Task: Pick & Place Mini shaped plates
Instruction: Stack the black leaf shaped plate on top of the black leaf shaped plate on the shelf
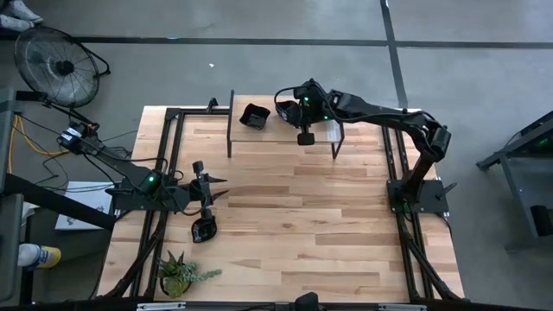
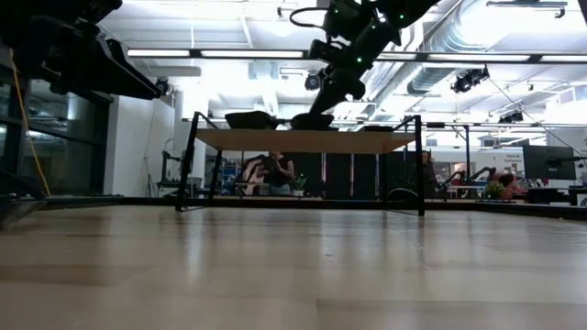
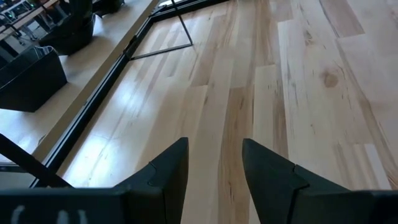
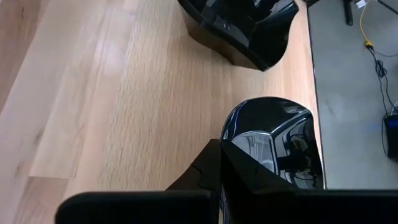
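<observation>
Glossy black plate (image 4: 273,140) clamped in right gripper (image 1: 304,136) over raised shelf (image 1: 285,134); another plate already there; left gripper (image 3: 214,171) open, empty.

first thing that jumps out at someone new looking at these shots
The right hand, shut on a glossy black mini plate, sits over the small raised shelf at the table's far edge, beside another black plate. The left hand hangs open over bare wood near the table's left side, by a potted plant.
</observation>
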`<state>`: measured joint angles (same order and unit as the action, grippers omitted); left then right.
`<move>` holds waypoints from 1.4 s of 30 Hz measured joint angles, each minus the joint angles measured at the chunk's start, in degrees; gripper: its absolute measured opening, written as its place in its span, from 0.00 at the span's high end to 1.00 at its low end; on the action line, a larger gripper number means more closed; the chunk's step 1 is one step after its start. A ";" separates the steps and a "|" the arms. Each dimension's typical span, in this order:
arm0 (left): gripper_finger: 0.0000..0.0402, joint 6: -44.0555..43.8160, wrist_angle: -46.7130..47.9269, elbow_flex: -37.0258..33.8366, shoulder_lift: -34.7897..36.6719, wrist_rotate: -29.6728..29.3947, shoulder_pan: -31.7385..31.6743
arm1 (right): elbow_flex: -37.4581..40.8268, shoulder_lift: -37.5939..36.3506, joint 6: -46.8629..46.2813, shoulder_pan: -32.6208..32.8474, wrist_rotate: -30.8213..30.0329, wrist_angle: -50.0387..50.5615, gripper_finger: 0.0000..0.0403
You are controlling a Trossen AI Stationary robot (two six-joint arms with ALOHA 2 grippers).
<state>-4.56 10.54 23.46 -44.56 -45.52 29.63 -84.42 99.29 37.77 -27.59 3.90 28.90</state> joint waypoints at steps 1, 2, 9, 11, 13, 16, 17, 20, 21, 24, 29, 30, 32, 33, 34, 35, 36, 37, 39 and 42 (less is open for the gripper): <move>0.63 -0.02 0.00 0.00 0.00 -0.01 0.01 | 0.00 0.00 0.03 0.00 -0.02 0.02 1.00; 0.63 -0.02 -0.02 0.00 0.00 0.00 0.02 | 0.00 -0.02 0.05 0.00 -0.12 0.04 1.00; 0.63 -0.17 -0.02 0.00 0.00 0.02 0.01 | 0.00 -0.02 0.18 0.00 -0.94 0.42 1.00; 0.63 -0.20 -0.02 0.00 0.00 0.02 0.01 | 0.00 -0.02 0.18 0.00 -0.96 0.46 0.99; 0.63 -0.19 -0.02 0.00 0.00 0.02 0.00 | 0.00 -0.02 0.18 0.00 -0.97 0.44 0.98; 0.63 -0.20 -0.02 0.00 0.00 0.02 0.02 | 0.00 -0.04 0.18 0.00 -2.04 0.40 0.94; 0.63 -0.20 -0.04 0.00 0.00 0.04 0.02 | 0.00 -0.04 0.18 0.00 -2.36 0.40 0.93; 0.63 -0.20 -0.03 0.00 0.00 0.05 0.02 | 0.00 -0.04 0.18 0.00 -2.52 0.38 0.88; 0.63 -0.20 -0.03 0.00 0.00 0.05 0.02 | 0.00 -0.06 0.20 0.00 -2.40 0.37 0.87; 0.63 -0.20 -0.04 0.00 0.00 0.05 0.00 | 0.00 -0.07 0.71 0.00 -2.28 0.40 0.84; 0.63 -0.20 -0.04 0.00 0.00 0.05 0.02 | 0.00 -0.07 0.84 0.00 -2.25 0.35 0.80; 0.63 -0.20 -0.04 0.00 0.00 0.05 0.02 | 0.00 -0.07 0.82 0.00 -2.25 0.35 0.80; 0.63 -0.20 0.00 0.00 0.00 0.16 0.02 | 0.00 -0.07 0.77 0.00 -2.25 0.25 0.80; 0.63 -0.20 0.03 0.00 0.00 0.44 0.00 | 0.00 -0.08 0.76 0.00 -2.25 0.22 0.80; 0.63 -0.22 0.14 0.00 0.00 1.08 0.00 | 0.00 -0.13 0.74 0.00 -2.24 0.23 0.80; 0.63 -0.22 0.27 0.00 0.00 1.82 0.00 | 0.00 -0.25 0.68 0.00 -2.25 0.24 0.80; 0.63 -0.23 0.43 0.00 0.00 2.55 0.00 | -0.01 -0.29 0.64 0.04 -2.25 0.24 0.80; 0.63 -0.38 0.43 0.00 0.00 3.42 0.00 | -0.02 -0.45 0.64 0.23 -2.26 0.23 0.80; 0.63 -1.47 0.64 0.00 0.00 4.74 0.00 | -0.02 -1.06 0.64 0.48 -2.61 0.40 0.80; 0.63 -5.02 2.31 0.00 0.00 5.86 0.00 | -0.02 -2.49 0.62 1.46 -3.66 0.42 0.80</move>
<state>-9.58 12.85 23.46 -44.56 -39.66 29.63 -84.44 96.80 38.39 -26.14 0.25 29.32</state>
